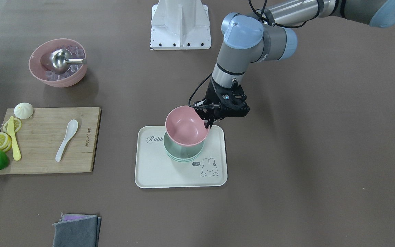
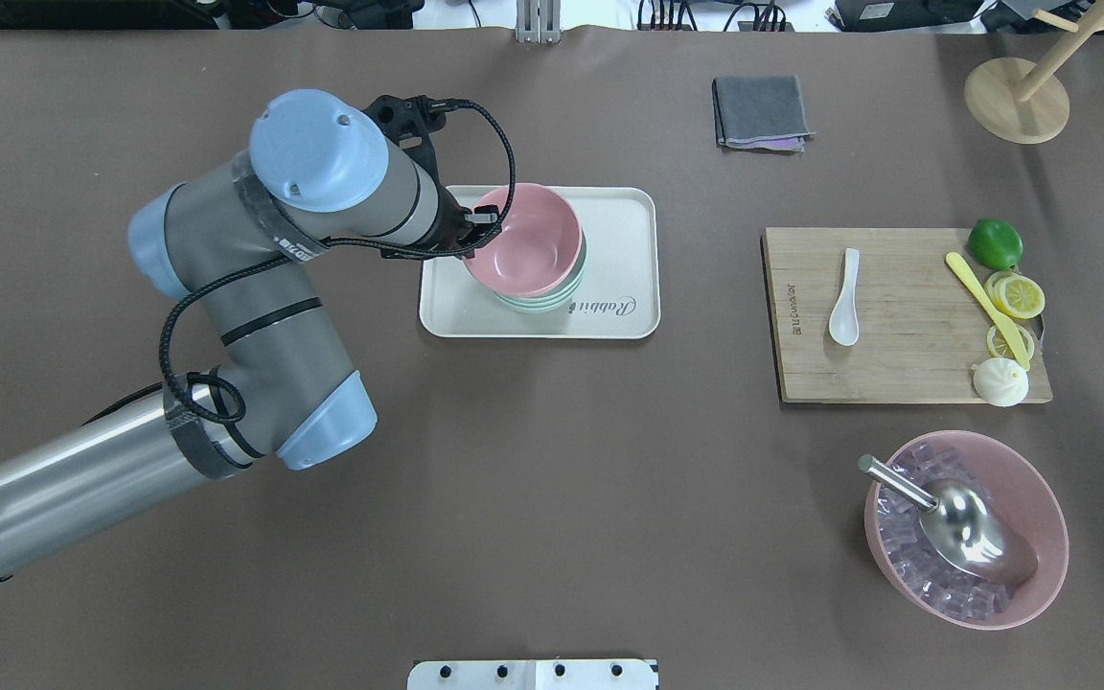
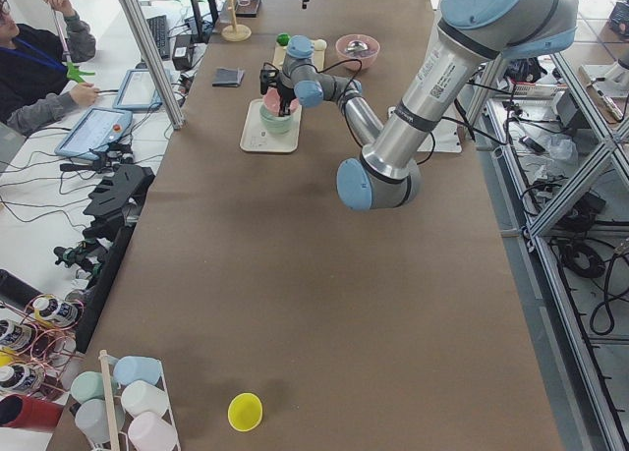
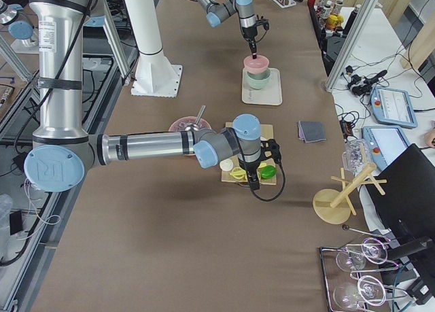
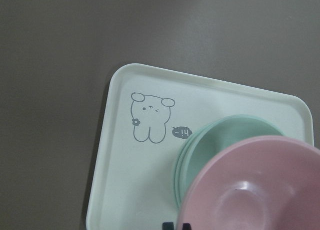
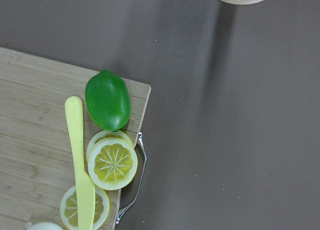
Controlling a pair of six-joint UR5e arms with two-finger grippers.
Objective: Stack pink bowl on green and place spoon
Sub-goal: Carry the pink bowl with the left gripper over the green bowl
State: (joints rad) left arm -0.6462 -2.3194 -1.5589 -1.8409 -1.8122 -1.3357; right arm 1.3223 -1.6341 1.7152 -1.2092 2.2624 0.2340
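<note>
My left gripper (image 1: pixel 208 124) is shut on the near rim of the pink bowl (image 1: pixel 185 125) and holds it tilted, over and in the green bowl (image 1: pixel 183 154) on the cream rabbit tray (image 1: pixel 156 171). In the left wrist view the pink bowl (image 5: pixel 250 190) overlaps the green bowl (image 5: pixel 220 132). The white spoon (image 1: pixel 66 139) lies on the wooden cutting board (image 1: pixel 43 151), far from the tray. My right gripper (image 4: pixel 253 181) hovers over the board's lime corner; I cannot tell whether it is open or shut.
A larger pink bowl of ice with a metal scoop (image 2: pixel 964 537) stands near the board. A lime (image 6: pixel 107 100), lemon slices (image 6: pixel 112 162), a yellow knife (image 6: pixel 80 160) and a bun (image 2: pixel 1000 381) are on the board. A grey cloth (image 2: pixel 761 110) and a wooden stand (image 2: pixel 1017 96) lie beyond.
</note>
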